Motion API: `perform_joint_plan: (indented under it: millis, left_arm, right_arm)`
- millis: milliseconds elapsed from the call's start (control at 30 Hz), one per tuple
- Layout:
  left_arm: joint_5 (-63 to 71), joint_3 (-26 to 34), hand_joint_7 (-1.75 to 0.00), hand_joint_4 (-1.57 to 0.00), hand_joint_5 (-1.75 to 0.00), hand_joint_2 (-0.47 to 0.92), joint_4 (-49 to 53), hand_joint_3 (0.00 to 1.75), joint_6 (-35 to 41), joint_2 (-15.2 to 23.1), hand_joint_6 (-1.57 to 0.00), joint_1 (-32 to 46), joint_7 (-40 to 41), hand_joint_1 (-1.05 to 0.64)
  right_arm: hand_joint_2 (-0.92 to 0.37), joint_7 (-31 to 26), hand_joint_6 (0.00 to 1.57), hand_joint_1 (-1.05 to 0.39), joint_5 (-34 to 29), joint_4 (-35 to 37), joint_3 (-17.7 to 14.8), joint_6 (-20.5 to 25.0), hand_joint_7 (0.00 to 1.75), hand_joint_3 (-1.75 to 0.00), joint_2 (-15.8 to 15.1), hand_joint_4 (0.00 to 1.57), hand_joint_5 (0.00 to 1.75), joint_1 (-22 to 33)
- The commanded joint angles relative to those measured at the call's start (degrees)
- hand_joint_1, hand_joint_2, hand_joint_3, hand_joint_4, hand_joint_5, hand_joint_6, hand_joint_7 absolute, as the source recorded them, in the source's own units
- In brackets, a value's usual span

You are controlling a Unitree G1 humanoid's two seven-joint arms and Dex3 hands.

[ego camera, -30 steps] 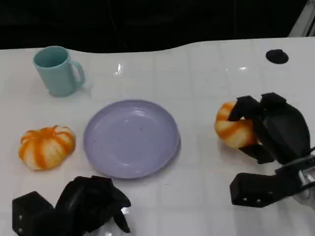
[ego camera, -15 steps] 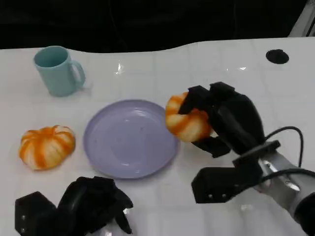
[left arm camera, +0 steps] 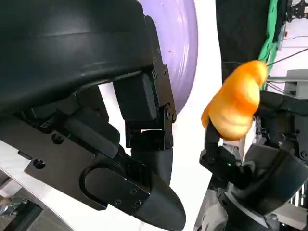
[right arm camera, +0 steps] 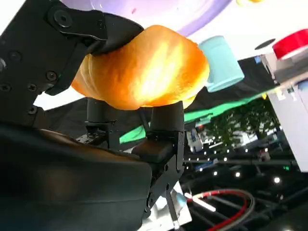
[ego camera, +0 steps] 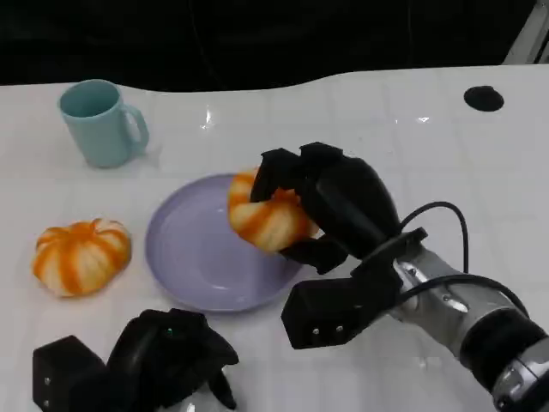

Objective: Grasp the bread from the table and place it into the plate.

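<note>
Right hand (ego camera: 322,202) gripping the orange-striped bread (ego camera: 268,215), held over the purple plate's (ego camera: 184,257) right part. Left hand (ego camera: 171,356) curled in, holding nothing. If released too near the rim, could roll onto the surface (ego camera: 403,129).

A white table (ego camera: 412,154) fills most of the head view, its glossy top marked with a faint grid of lines and small bright glints of light. Its far edge runs in a wavy curve, and behind it everything is black. A small round black disc (ego camera: 483,98) sits on the table near the far right corner. The right wrist view shows a dark room with rows of small ceiling lights (right arm camera: 231,166), a green cloth (right arm camera: 192,118) and a red cable (right arm camera: 226,199).
</note>
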Motion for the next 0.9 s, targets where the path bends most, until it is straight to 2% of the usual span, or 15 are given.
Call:
perform_joint_plan:
  millis: [33, 233, 267, 300, 367, 400, 433, 500, 533, 567, 600, 633, 700, 800, 900]
  left_arm:
    - [0.1, 0.1, -0.47, -1.51, -0.91, 0.77, -0.6, 0.00, 0.2, 0.5, -1.57, 0.2, 0.8, -1.05]
    - [0.4, 0.1, -0.48, -1.51, -0.90, 0.78, -0.4, 0.01, 0.0, 0.8, -1.57, 0.1, 0.6, -1.05]
    - [0.4, 0.1, -0.48, -1.51, -0.90, 0.78, -0.4, 0.01, 0.1, 0.8, -1.57, 0.2, 0.6, -1.05]
    - [0.4, 0.0, -0.48, -1.51, -0.90, 0.78, -0.4, 0.01, 0.1, 0.8, -1.57, 0.2, 0.7, -1.05]
    - [0.7, 0.0, -0.48, -1.51, -0.90, 0.78, -0.4, 0.01, -0.1, 0.9, -1.57, 0.2, 0.9, -1.05]
    - [0.9, -0.1, -0.48, -1.51, -0.90, 0.78, -0.4, 0.01, -0.2, 0.9, -1.57, 0.2, 0.9, -1.05]
    - [0.9, -0.1, -0.49, -1.51, -0.90, 0.78, -0.4, 0.01, -0.3, 0.9, -1.57, 0.2, 0.9, -1.05]
    - [0.9, 0.0, -0.49, -1.51, -0.90, 0.78, -0.3, 0.01, -0.4, 0.9, -1.57, 0.2, 0.7, -1.05]
    - [0.8, 0.0, -0.49, -1.51, -0.90, 0.78, -0.4, 0.01, -0.3, 0.9, -1.57, 0.2, 0.7, -1.05]
    - [0.7, 0.0, -0.48, -1.51, -0.90, 0.78, -0.4, 0.01, -0.3, 0.8, -1.57, 0.2, 0.6, -1.05]
    - [0.7, 0.1, -0.48, -1.51, -0.90, 0.78, -0.4, 0.01, -0.3, 0.8, -1.57, 0.2, 0.6, -1.05]
    - [0.7, 0.1, -0.48, -1.51, -0.90, 0.78, -0.4, 0.01, -0.5, 0.8, -1.57, 0.2, 0.6, -1.05]
    - [0.9, 0.1, -0.48, -1.51, -0.90, 0.79, -0.3, 0.01, -0.9, 0.9, -1.57, 0.2, 0.6, -1.05]
    - [0.7, 0.2, -0.49, -1.52, -0.90, 0.79, -0.3, 0.01, -0.6, 0.9, -1.57, 0.2, 0.5, -1.05]
    - [0.9, 0.1, -0.49, -1.51, -0.90, 0.78, -0.3, 0.01, -0.5, 1.0, -1.57, 0.1, 0.6, -1.05]
  right_arm:
    - [-0.42, 0.3, 0.71, -0.17, 1.1, 3.3, 0.2, -0.9, 1.75, -1.16, 1.7, 0.93, 1.75, -2.4]
    - [-0.40, -0.4, 0.72, -0.16, 0.6, 6.7, 1.1, -0.1, 1.71, -1.19, 3.8, 0.91, 1.75, -3.8]
    - [-0.40, -0.4, 0.74, -0.15, 0.7, 7.3, 1.1, -0.2, 1.60, -1.17, 4.2, 0.90, 1.75, -3.9]
    - [-0.42, -0.4, 0.80, -0.15, 0.8, 7.8, 1.1, -0.2, 1.30, -1.06, 4.5, 0.89, 1.63, -4.0]
    - [-0.48, 0.3, 0.92, -0.16, 1.2, 8.6, 1.0, -0.1, 0.92, -0.90, 5.0, 0.90, 1.45, -4.2]
    - [-0.53, 1.1, 0.92, -0.18, 1.3, 9.0, 1.0, 0.0, 0.72, -0.79, 5.2, 0.85, 1.29, -4.3]
    - [-0.56, 2.1, 0.92, -0.19, 1.2, 9.3, 1.2, 0.4, 0.59, -0.74, 5.2, 0.82, 1.19, -4.5]
    - [-0.60, 3.1, 0.82, -0.25, 0.8, 9.6, 1.6, 0.8, 0.32, -0.61, 5.0, 0.72, 0.90, -4.6]
    - [-0.62, 4.0, 0.81, -0.26, 0.6, 9.6, 1.9, 1.3, 0.26, -0.58, 4.9, 0.71, 0.83, -4.7]
    - [-0.66, 4.6, 0.74, -0.30, 0.4, 9.5, 2.1, 1.6, 0.18, -0.51, 4.8, 0.61, 0.72, -4.7]
    - [-0.74, 5.0, 0.70, -0.32, 0.4, 9.4, 2.2, 1.9, 0.12, -0.37, 4.7, 0.56, 0.63, -4.7]
    - [-0.77, 7.3, 0.69, -0.33, 0.2, 8.7, 2.6, 3.4, 0.09, -0.32, 4.4, 0.54, 0.60, -4.6]
    - [-0.89, 11.5, 0.43, -0.50, 0.4, 6.8, 2.8, 5.7, 0.02, -0.18, 3.7, 0.25, 0.39, -4.1]
    - [-0.92, 15.0, 0.32, -0.60, 1.1, 3.5, 2.6, 7.4, 0.00, -0.17, 2.8, 0.13, 0.31, -2.7]
    - [-0.92, 17.0, 0.28, -0.62, 1.6, 0.1, 2.5, 8.1, 0.00, -0.18, 1.6, 0.10, 0.30, -0.9]
